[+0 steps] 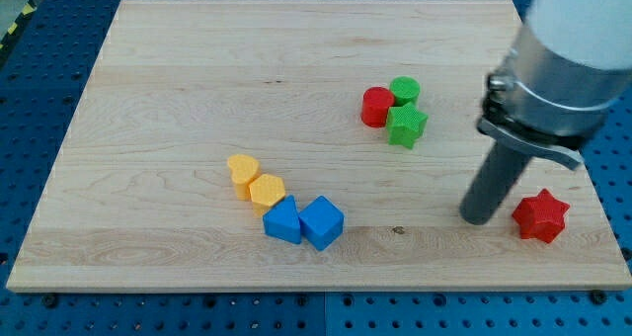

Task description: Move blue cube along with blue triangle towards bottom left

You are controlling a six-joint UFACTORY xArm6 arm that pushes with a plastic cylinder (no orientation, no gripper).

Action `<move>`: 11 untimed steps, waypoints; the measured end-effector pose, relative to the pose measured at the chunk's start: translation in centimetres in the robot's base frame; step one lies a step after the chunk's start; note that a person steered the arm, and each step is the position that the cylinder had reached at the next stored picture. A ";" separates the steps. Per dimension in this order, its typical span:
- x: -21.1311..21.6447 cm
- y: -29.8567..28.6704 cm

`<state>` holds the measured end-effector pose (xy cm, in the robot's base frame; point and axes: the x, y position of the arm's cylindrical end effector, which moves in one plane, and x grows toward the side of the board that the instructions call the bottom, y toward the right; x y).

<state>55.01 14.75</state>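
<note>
the desk [178,69] is a pale wooden board and most of it lies bare, so i have plenty of room toward the view's bottom left. there is no claw on this rig, so nothing opens, closes or grips; i only have the dark rod, and my tip [478,219] rests on the wood near the view's right edge, just beside the red star [540,215] and well apart from the blues.

the blue cube [322,222] sits near the view's bottom, a little left of centre, turned so a corner faces the camera. the blue triangle [282,221] touches its left side. both look like small, hard, light plastic pieces; i judge they will slide easily on the smooth wood and may spin if pushed off centre. there is nothing to take hold of, so i would press on the cube's right face, a bit from above, letting the cube carry the triangle ahead of it.

two yellow blocks [254,182] lie in a chain just up and left of the triangle, the lower one touching it or nearly so. they are the likely obstacle: a push angled too high would drag them along.

the red cylinder [375,107], green cylinder [404,89] and green star [406,125] cluster near the view's upper right, clear of the route.
</note>
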 end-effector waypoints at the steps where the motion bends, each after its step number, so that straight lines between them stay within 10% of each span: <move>1: -0.5 -3.2; 11: 1.9 -24.9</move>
